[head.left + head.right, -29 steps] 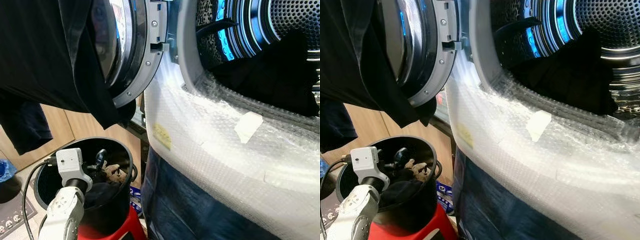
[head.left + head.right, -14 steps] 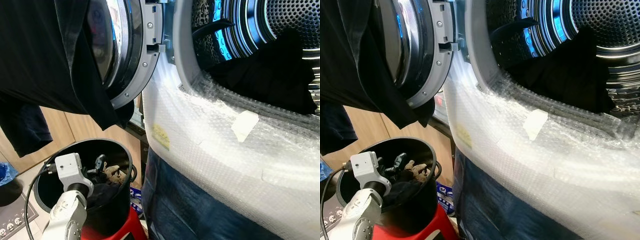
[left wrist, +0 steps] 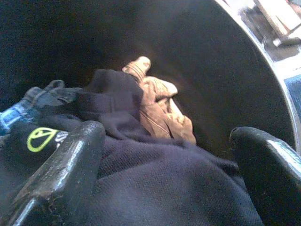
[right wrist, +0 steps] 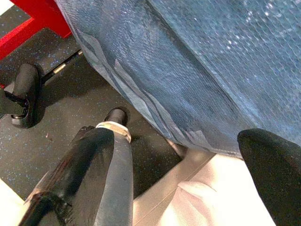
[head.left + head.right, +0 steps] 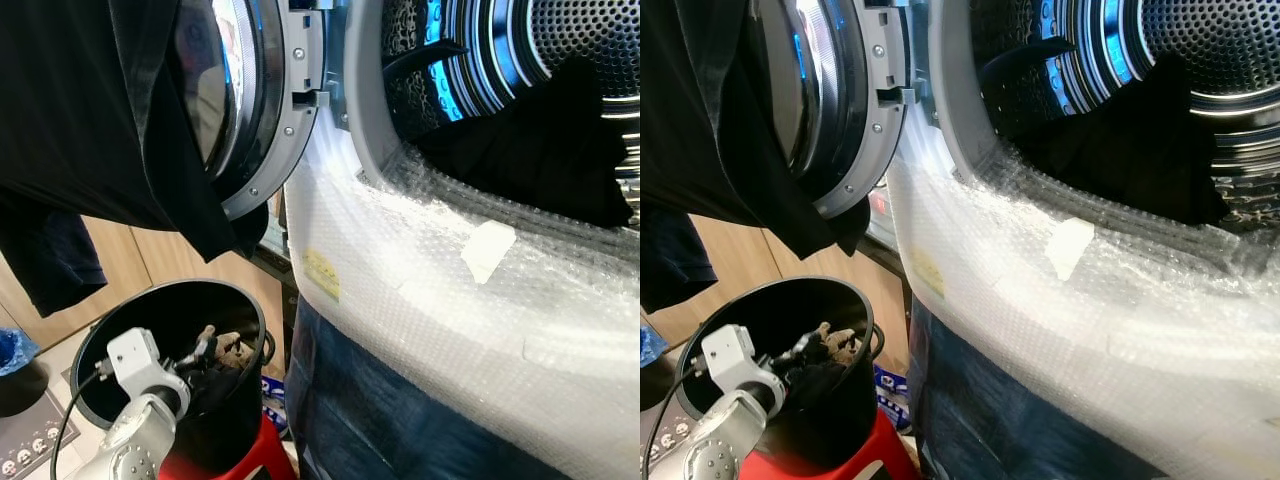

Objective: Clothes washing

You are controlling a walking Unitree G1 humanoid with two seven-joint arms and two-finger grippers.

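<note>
Bubble-wrapped washer (image 5: 430,290), door (image 5: 255,110) open, wood cabinets at 9 o'clock. Left gripper (image 3: 164,165), fingers spread, inside black bin (image 5: 225,300) over dark garment (image 3: 155,183); tan cloth (image 3: 160,108) at 12 o'clock. Right gripper (image 4: 188,174) spread, near floor.

Home laundry corner: front-loader washer (image 5: 420,250), wood cabinets (image 5: 160,255).

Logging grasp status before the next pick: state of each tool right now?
Left tool: open, holding nothing, inside the black bucket just above the dark garment.
Right tool: open, holding nothing, hanging idle near the floor.
</note>
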